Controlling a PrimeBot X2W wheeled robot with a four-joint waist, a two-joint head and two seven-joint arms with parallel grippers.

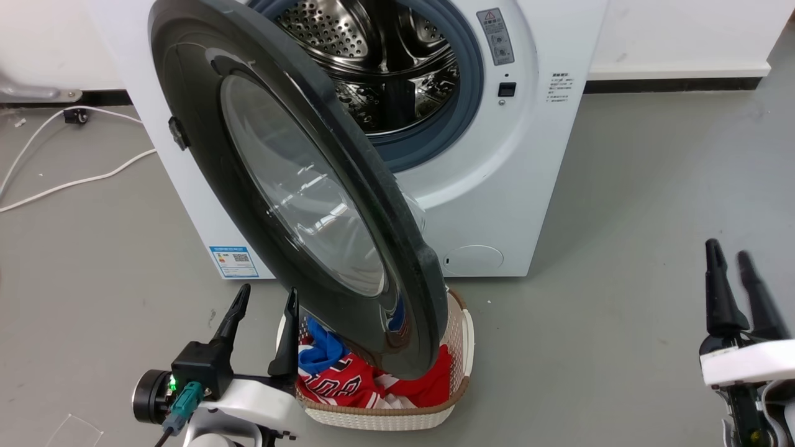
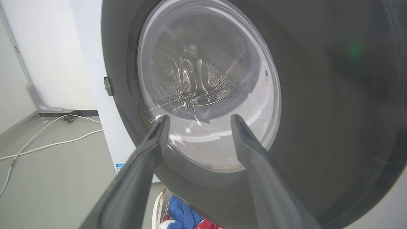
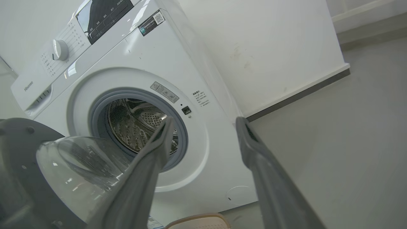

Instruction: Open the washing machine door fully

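Note:
The white washing machine [image 1: 497,186] stands ahead with its steel drum [image 1: 379,56] exposed. Its round black door [image 1: 205,136], hinged on the left, is swung out toward me, free edge hanging over the basket. The door's outer face [image 2: 318,95] and glass window [image 2: 206,82] are close in the left wrist view; its bulging inner glass bowl [image 3: 82,162] appears in the right wrist view. My left gripper [image 1: 264,298] is open, low left, just outside the door's lower edge, holding nothing. My right gripper [image 1: 730,257] is open at the lower right, well away from the washing machine [image 3: 190,79].
A white wicker-rimmed laundry basket [image 1: 456,372] with red and blue clothes [image 1: 348,379] sits on the floor under the door's edge. White cables [image 1: 74,180] trail over the grey floor at left. The white wall with a dark skirting [image 1: 671,84] runs behind.

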